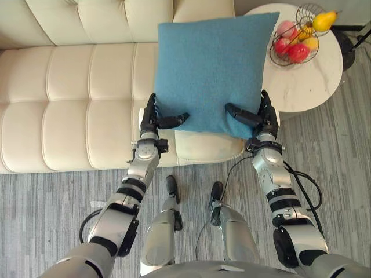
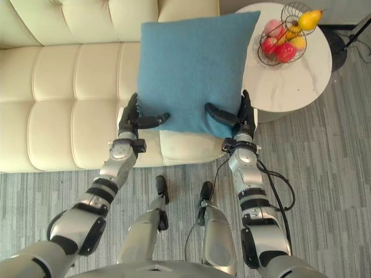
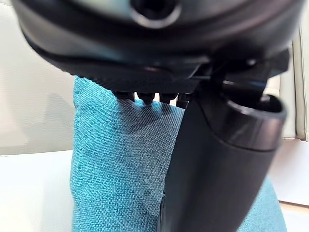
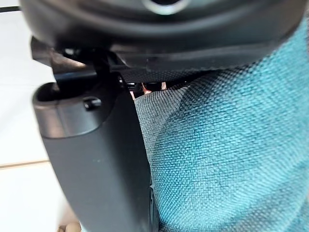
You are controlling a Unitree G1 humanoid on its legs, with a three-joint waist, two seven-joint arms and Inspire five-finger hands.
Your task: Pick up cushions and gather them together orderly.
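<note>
Now left hand [image 1: 152,119] and right hand [image 1: 265,116] pinch blue cushion [image 1: 211,69] over sofa [image 1: 69,87].

Home, living rm: cream tufted sofa [image 1: 69,104], round white side table [image 1: 316,87] w/ wire fruit basket [image 1: 272,45], grey plank floor [image 1: 46,197].

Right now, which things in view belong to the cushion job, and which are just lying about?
Job:
- blue cushion
- left hand and right hand, each gripping one of its lower corners

Just lying about:
- sofa, behind the cushion
- round table beside the sofa
- wire basket of fruit on that table
</note>
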